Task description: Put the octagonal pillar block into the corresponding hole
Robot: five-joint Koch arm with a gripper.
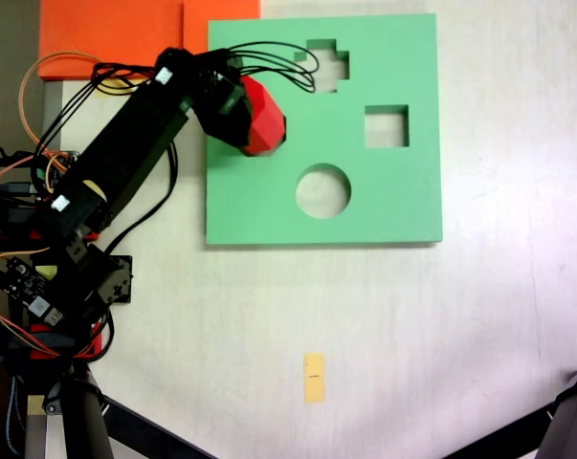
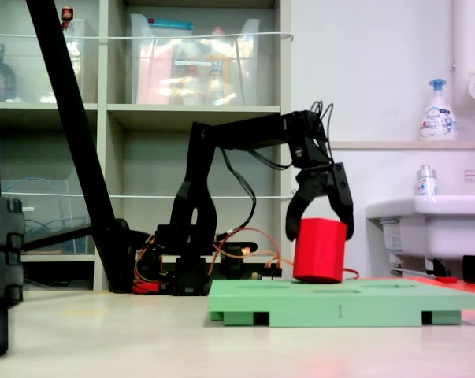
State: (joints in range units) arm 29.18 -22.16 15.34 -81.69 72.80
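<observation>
Now arm reaches fwd; fingers (image 2: 320,234) clasp octagonal pillar block (image 2: 320,250) above green board (image 2: 335,303).

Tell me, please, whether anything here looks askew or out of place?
The red block between the gripper fingers hangs slightly tilted above the green board; otherwise nothing stands out.

You see the arm (image 1: 125,153) reaching over the green board's (image 1: 403,201) left edge, its gripper (image 1: 238,115) clamped around the red block (image 1: 264,120) above the board.
</observation>
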